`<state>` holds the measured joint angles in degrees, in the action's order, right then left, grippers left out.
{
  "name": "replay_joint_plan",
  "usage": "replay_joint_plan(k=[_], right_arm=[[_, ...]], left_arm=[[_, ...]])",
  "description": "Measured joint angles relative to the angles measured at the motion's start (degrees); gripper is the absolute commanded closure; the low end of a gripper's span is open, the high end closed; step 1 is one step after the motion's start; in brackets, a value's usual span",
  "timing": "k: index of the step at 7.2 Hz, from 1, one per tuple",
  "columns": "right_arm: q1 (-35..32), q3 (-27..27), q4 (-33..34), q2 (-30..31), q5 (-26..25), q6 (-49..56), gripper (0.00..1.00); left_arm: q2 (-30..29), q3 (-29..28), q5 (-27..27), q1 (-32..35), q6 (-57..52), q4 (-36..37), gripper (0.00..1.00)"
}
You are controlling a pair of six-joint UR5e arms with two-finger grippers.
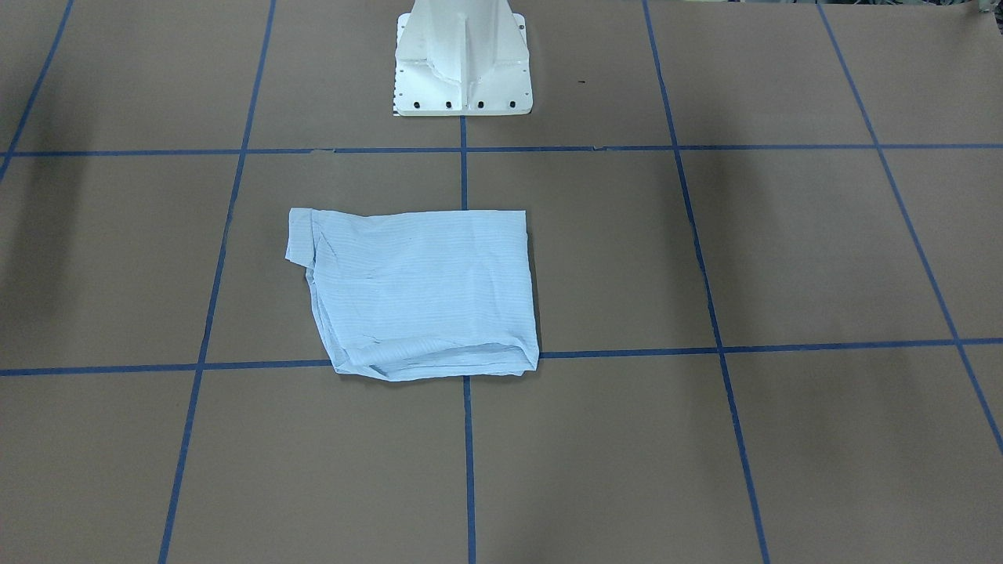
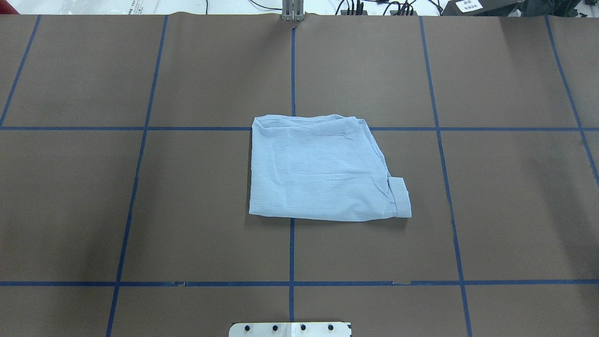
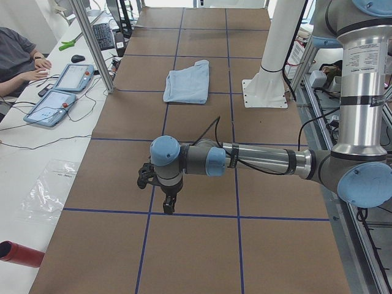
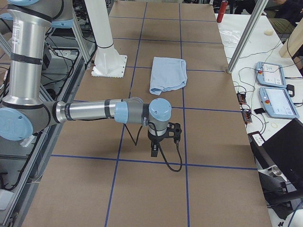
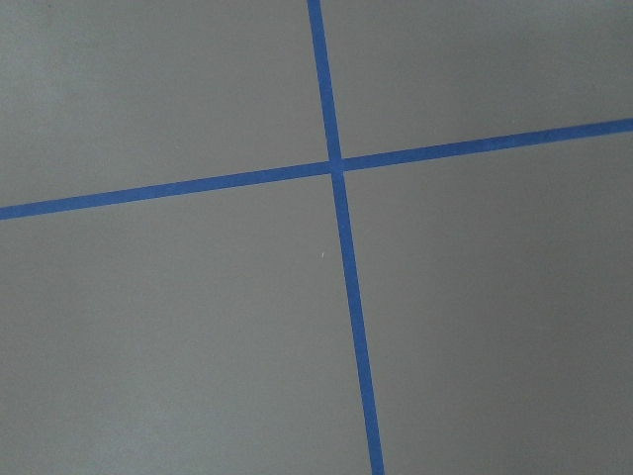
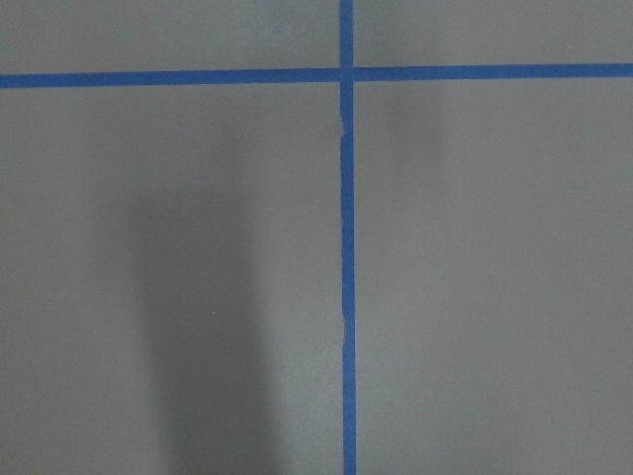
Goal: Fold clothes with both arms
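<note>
Hanging low over the table (image 2: pixel 187 210) at its opposite ends, left fingers (image 3: pixel 167 201) and right fingers (image 4: pixel 154 149) point down; their spread cannot be told. Folded shirt (image 2: pixel 318 171) lies flat mid-table, well apart from both, near the white pedestal (image 1: pixel 462 70).

**Folded shirt at the centre of my table**

A brown table (image 2: pixel 201 201) fills the frame, marked into large squares by blue tape lines (image 2: pixel 93 128). At the centre lies a light-blue, finely striped shirt (image 2: pixel 318 168), folded into a rough rectangle and lying flat. Its upper edge touches a horizontal tape line, and its right side slants. A small cuff-like flap (image 2: pixel 400 196) sticks out at its lower right corner. At bottom centre, the edge of my white base plate (image 2: pixel 290 329) shows four dark bolts. Along the top edge are a metal post (image 2: pixel 292 11) and black cables (image 2: pixel 374 7).
</note>
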<state>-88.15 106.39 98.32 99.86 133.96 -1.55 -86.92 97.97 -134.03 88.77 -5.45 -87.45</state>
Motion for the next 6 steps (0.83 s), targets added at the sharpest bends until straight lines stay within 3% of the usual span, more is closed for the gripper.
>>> replay_joint_plan(k=[6], right_arm=[[0.0, 0.0, -0.1, 0.0, 0.1, 0.0, 0.0]], left_arm=[[-0.1, -0.5, 0.0, -0.1, -0.1, -0.1, 0.0]])
